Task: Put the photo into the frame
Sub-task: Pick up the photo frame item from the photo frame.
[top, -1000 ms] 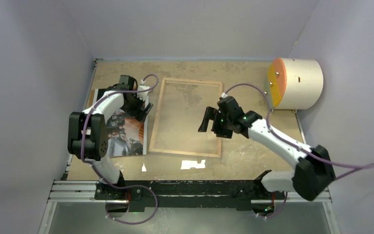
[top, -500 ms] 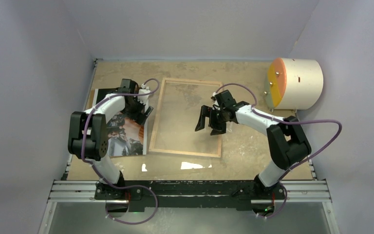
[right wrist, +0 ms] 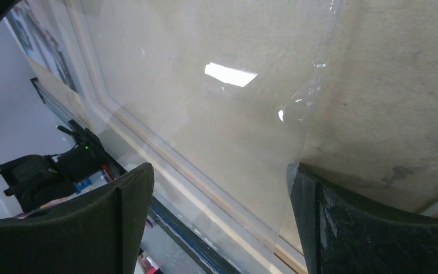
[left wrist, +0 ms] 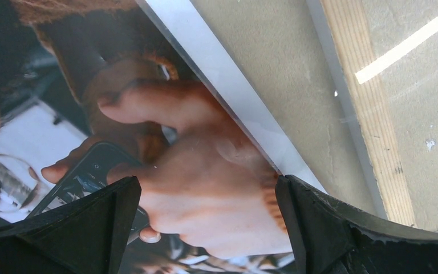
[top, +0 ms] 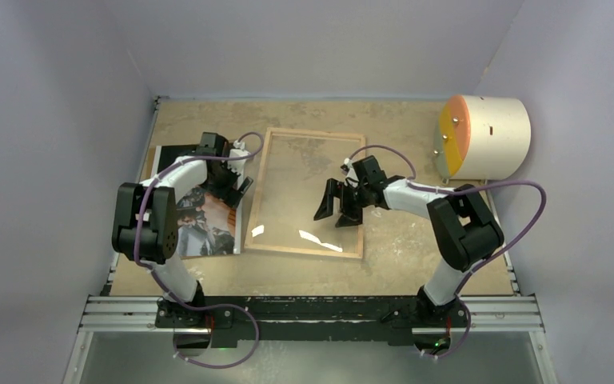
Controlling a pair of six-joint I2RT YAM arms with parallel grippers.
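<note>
Photo (top: 208, 228) is being shown flat on the table (top: 416, 264), picture side up, left of the frame (top: 302, 250). Not in the frame yet. In the left wrist view the photo's (left wrist: 205, 160) white edge and the frame's rail (left wrist: 376, 142) are being kept apart by a narrow strip of bare table.

Frame is lying wood side up, mid-table, with table surface being seen through the pane (right wrist: 205, 114).

Left gripper (top: 238, 186) is being held low over the photo's right edge, about midway along it. Jaws are being kept spread wide (left wrist: 206, 182), with nothing being gripped between them and only the print being seen in the gap.

Right gripper (top: 337, 206) is being held over the right half of the frame, pointing left across the pane. Fingers are being kept wide apart (right wrist: 219, 168), and nothing is being gripped. A clear sheet edge is being seen running up to the right finger (right wrist: 342, 217). Whether contact is being made there cannot be told.

A white drum (top: 492, 136) with an orange end face is lying on its side at the far right, well apart from both arms.
</note>
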